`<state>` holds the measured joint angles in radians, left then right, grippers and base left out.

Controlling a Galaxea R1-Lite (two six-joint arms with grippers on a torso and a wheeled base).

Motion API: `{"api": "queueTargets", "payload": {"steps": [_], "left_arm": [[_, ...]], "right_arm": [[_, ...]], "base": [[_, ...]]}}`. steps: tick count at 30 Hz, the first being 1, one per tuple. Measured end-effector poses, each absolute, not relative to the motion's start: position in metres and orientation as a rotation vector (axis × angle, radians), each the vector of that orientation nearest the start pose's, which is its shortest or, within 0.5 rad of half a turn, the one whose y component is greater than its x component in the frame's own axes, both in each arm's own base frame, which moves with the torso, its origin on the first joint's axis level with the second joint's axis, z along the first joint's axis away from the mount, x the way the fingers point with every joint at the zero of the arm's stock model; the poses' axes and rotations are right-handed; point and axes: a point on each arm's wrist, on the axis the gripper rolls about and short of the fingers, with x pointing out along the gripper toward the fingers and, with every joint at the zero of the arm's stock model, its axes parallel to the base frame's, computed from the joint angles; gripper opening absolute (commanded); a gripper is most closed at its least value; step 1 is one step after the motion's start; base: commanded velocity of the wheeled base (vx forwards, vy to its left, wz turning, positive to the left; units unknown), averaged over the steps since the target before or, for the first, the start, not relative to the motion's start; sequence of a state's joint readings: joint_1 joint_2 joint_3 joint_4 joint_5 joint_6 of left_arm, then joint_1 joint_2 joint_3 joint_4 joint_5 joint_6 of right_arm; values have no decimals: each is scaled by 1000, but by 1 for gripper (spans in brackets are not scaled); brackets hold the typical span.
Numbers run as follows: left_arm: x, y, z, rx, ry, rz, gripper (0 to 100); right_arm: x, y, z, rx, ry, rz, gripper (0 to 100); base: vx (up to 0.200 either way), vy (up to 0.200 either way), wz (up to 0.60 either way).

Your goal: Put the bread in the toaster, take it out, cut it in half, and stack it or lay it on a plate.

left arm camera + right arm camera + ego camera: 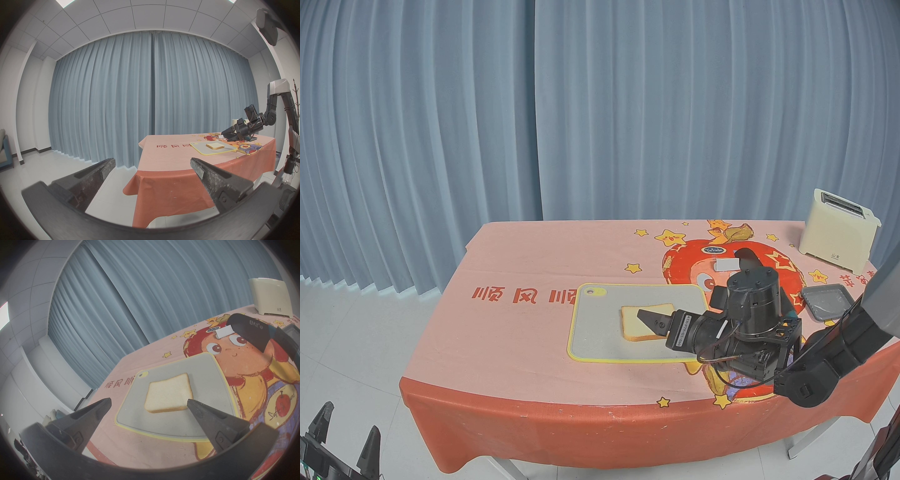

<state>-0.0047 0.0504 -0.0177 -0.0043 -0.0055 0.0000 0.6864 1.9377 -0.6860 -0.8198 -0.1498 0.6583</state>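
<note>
A slice of white bread [653, 326] [168, 393] lies flat on a grey, yellow-rimmed cutting board [600, 337] [203, 377] in the middle of the table. My right gripper [645, 317] [148, 402] hovers open just over the slice, coming from the right, with nothing held. The cream toaster [839, 231] [271, 297] stands at the far right corner. A grey square plate [827, 302] sits in front of it. A black-bladed knife [251, 329] lies between board and toaster. My left gripper [344, 437] [150, 170] hangs open, low and left of the table, far from everything.
The pink tablecloth [512, 337] has bare room left of the board. The table's front edge [550, 400] drops to a white tiled floor. Blue curtains hang behind.
</note>
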Motion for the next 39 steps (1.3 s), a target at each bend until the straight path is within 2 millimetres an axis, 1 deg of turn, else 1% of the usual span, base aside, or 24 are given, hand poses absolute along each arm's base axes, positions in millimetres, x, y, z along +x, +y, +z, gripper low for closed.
{"api": "queueTargets", "payload": {"steps": [8, 11, 16, 18, 19, 22, 29, 35, 39], "left_arm": [[-20, 0, 82, -1, 29, -9, 100], [-20, 0, 82, -1, 29, -9, 100], [-20, 0, 82, -1, 29, -9, 100], [-20, 0, 82, -2, 29, -9, 100], [-20, 0, 82, -2, 29, -9, 100], [-20, 0, 82, -2, 29, -10, 100], [-20, 0, 82, 0, 29, -13, 100], [-20, 0, 82, 1, 29, -14, 100], [-20, 0, 82, 1, 29, -14, 100]], "right_arm": [[240, 193, 129, 488, 479, 441, 100], [234, 185, 142, 472, 434, 457, 100], [224, 160, 153, 405, 378, 446, 100], [223, 155, 154, 389, 371, 443, 100], [219, 144, 160, 368, 339, 439, 100], [213, 131, 170, 336, 292, 424, 100], [210, 120, 175, 279, 251, 389, 100], [214, 102, 171, 195, 240, 309, 100], [218, 92, 169, 188, 240, 261, 100]], "base": [[0, 0, 0], [0, 0, 0], [0, 0, 0], [0, 0, 0], [0, 0, 0], [0, 0, 0], [0, 0, 0], [0, 0, 0], [0, 0, 0]]}}
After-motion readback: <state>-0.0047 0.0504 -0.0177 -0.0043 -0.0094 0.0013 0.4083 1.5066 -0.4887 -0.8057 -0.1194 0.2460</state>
